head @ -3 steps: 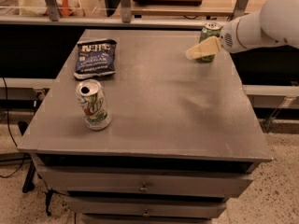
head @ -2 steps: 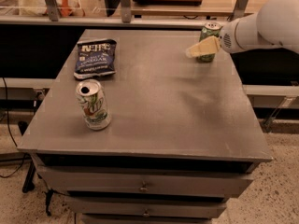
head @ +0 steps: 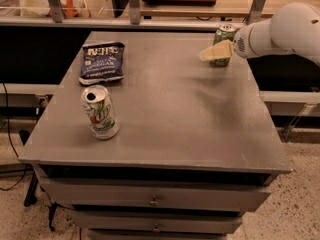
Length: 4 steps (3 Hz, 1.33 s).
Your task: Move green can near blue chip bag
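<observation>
Far right, tool (head: 212, 53) at slim green can (head: 226, 34)

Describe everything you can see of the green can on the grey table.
The green can is a slim soda can, green with a silver top, and it looks like metal. It stands upright near the far right corner of the grey table, well apart from the blue chip bag on the far left. The claw sits in front of its middle and hides part of its body. Whether the claw touches the can cannot be told.
</observation>
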Each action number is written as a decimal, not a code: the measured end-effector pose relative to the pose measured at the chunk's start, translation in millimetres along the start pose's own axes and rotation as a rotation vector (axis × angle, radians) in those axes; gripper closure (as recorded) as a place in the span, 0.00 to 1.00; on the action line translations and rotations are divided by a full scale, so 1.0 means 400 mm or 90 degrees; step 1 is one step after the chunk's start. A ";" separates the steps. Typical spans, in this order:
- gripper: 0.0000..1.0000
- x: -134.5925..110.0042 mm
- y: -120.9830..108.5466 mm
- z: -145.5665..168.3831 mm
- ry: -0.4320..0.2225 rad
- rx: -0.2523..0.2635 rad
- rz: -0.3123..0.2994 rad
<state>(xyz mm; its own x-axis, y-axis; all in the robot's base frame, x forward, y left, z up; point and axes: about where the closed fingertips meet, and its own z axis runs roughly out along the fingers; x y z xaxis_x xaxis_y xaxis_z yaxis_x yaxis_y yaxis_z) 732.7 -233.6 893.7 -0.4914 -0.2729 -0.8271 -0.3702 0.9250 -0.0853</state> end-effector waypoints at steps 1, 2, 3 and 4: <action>0.00 -0.002 -0.018 0.031 0.006 0.002 0.016; 0.00 -0.019 -0.039 0.054 0.000 0.006 0.032; 0.17 -0.032 -0.051 0.073 -0.007 0.010 0.042; 0.41 -0.037 -0.058 0.082 -0.010 0.013 0.049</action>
<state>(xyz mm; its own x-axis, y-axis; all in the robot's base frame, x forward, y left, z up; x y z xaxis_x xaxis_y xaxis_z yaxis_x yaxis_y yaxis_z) 774.4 -242.3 889.5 -0.5059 -0.1970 -0.8398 -0.3156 0.9484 -0.0324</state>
